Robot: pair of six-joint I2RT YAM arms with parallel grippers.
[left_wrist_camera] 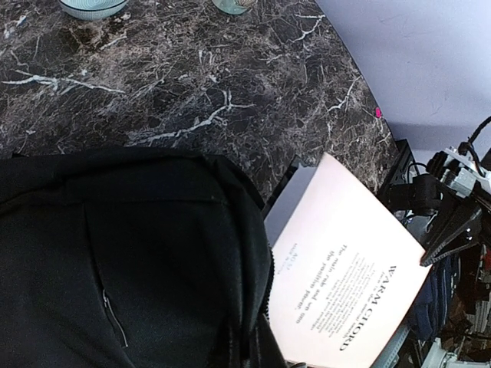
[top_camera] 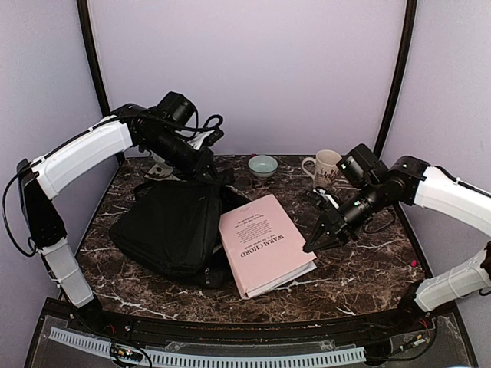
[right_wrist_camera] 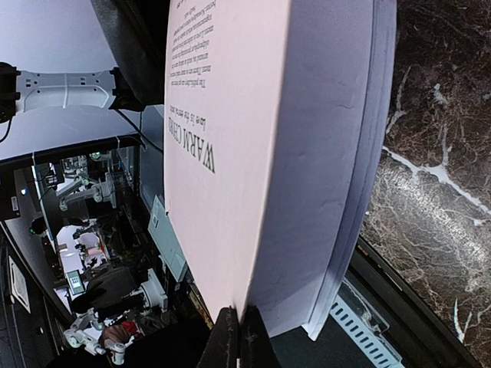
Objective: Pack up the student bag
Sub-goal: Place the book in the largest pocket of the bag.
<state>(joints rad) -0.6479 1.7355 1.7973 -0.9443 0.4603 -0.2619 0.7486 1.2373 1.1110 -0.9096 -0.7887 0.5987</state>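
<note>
The student bag lies flat and black on the left half of the marble table, filling the left of the left wrist view. My left gripper is shut at its far right edge, pinching the fabric and holding it up. A pink book titled WARM CHORD is held up beside the bag, its left edge at the bag's zipper opening. My right gripper is shut on the edge of the book's front cover; its fingertips pinch the cover, lifted slightly off the pages.
A teal bowl and a white patterned mug stand at the back of the table. A small pink thing lies near the right edge. Purple walls close in the back and sides.
</note>
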